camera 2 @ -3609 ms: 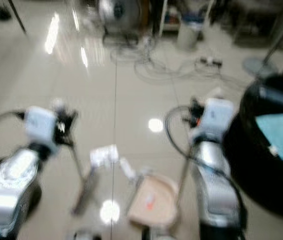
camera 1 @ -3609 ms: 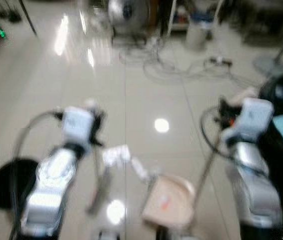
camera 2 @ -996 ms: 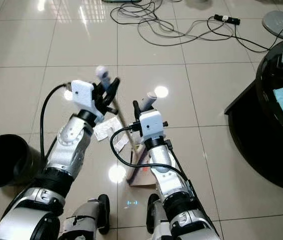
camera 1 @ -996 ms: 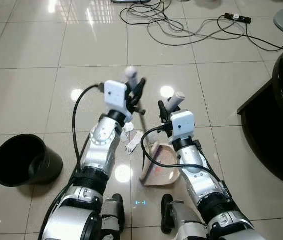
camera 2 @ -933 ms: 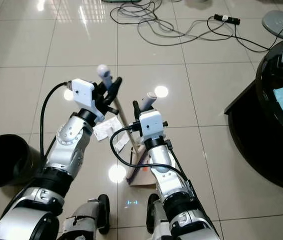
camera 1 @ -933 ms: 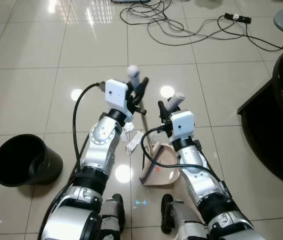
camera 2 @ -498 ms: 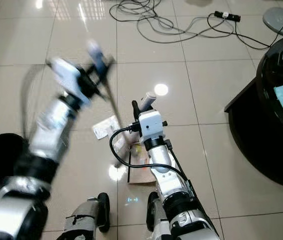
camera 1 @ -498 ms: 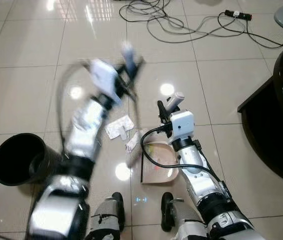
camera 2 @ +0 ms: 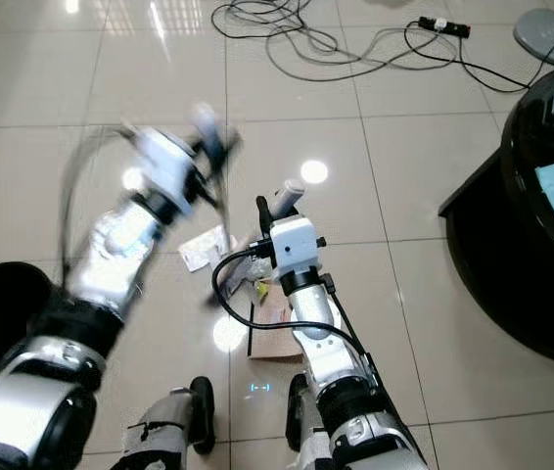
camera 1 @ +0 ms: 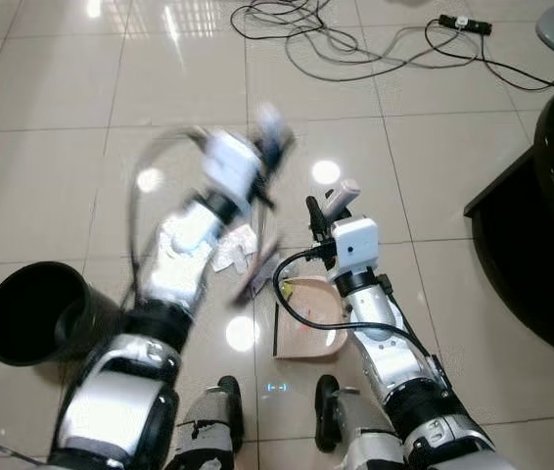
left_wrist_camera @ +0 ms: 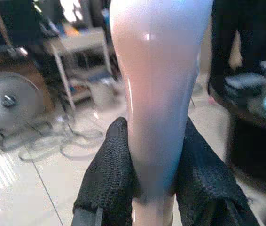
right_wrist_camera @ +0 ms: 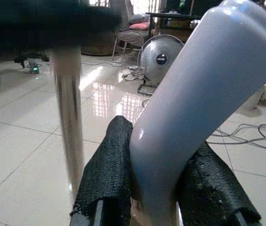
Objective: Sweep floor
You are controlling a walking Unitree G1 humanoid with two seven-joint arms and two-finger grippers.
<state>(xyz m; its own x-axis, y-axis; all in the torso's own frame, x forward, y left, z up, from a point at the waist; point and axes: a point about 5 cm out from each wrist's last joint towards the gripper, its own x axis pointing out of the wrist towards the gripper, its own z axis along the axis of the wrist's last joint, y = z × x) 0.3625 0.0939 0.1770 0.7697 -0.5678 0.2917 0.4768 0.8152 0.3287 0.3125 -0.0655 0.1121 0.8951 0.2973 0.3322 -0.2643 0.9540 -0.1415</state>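
My left gripper, blurred by motion, is shut on the pale top of the broom handle. The broom's pole slants down to its head beside the dustpan's left edge. White paper scraps lie on the tiles just left of the head. The beige dustpan rests on the floor between my arms, with a small yellow bit at its mouth. My right gripper is shut on the dustpan's upright grey handle; the broom's metal pole passes close beside it.
A black bin stands on the floor at my left. A dark round table with a teal cloth is at the right. Tangled cables and a power strip lie across the tiles ahead. My feet are just below the dustpan.
My left arm has swung the broom: the handle's top came right and nearer, and the head now sits closer to the dustpan. The right arm came down, and the dustpan moved with it.
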